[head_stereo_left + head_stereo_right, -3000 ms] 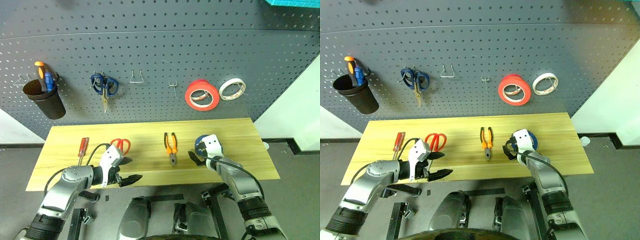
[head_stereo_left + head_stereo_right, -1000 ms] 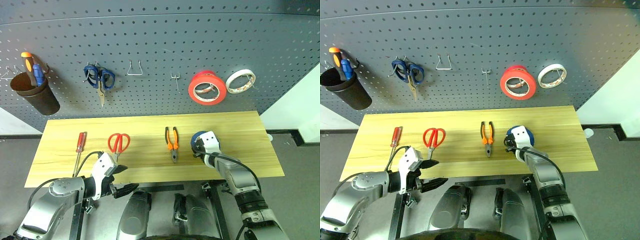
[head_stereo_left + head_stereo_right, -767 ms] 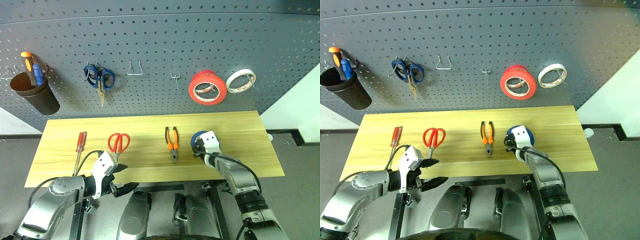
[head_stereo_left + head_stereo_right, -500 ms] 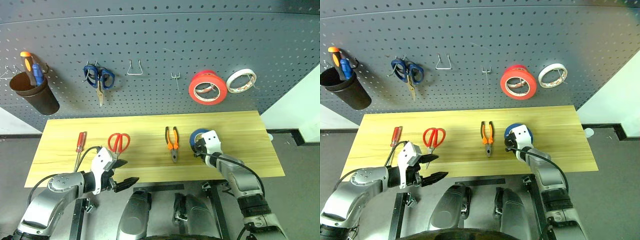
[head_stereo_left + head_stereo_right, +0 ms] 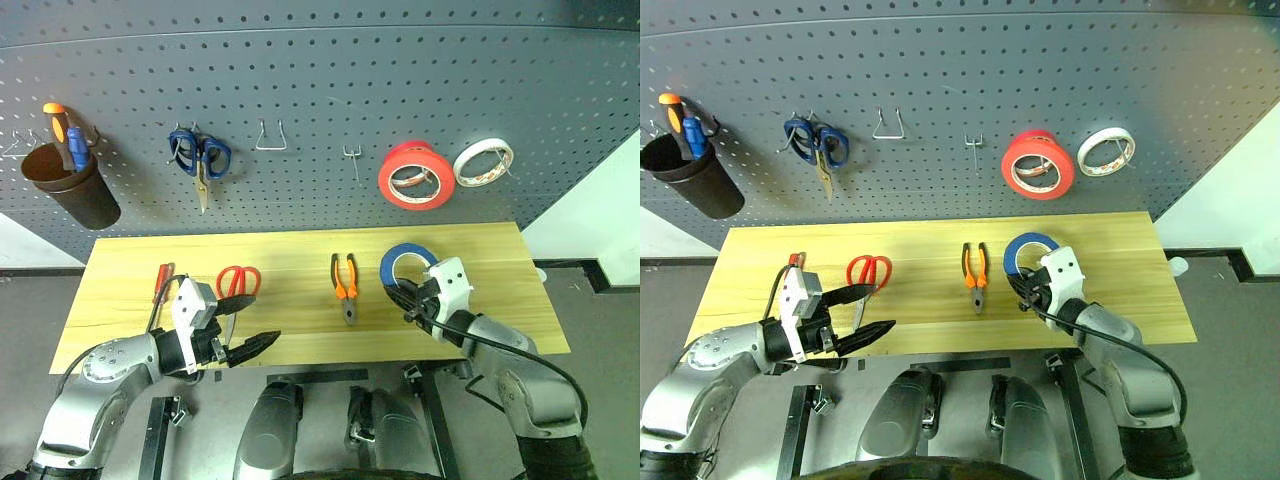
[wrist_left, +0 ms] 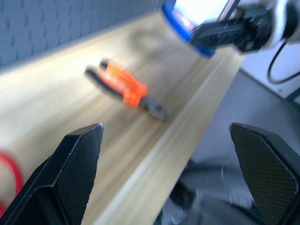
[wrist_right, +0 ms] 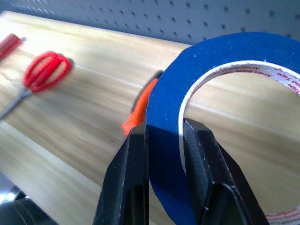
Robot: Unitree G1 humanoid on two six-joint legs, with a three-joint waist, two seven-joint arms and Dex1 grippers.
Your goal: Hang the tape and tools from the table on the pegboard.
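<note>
Tape (image 5: 405, 265): now lifting clear of the counter (image 5: 300, 245), upright just right of the pliers (image 5: 343, 287), where it was lying flat a second ago; pickup looks done, hanging on the pegboard (image 5: 320, 110) is pending. Right end effector (image 7: 164, 140) is pinching the roll's wall. Left end effector (image 5: 248, 323) is hanging wide open and empty, over the scissors (image 5: 236, 283), left of the pliers.

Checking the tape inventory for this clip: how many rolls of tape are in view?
3. The blue tape is pinched in the right claw above the table. The red-orange roll and the white roll hang on the pegboard.
</note>
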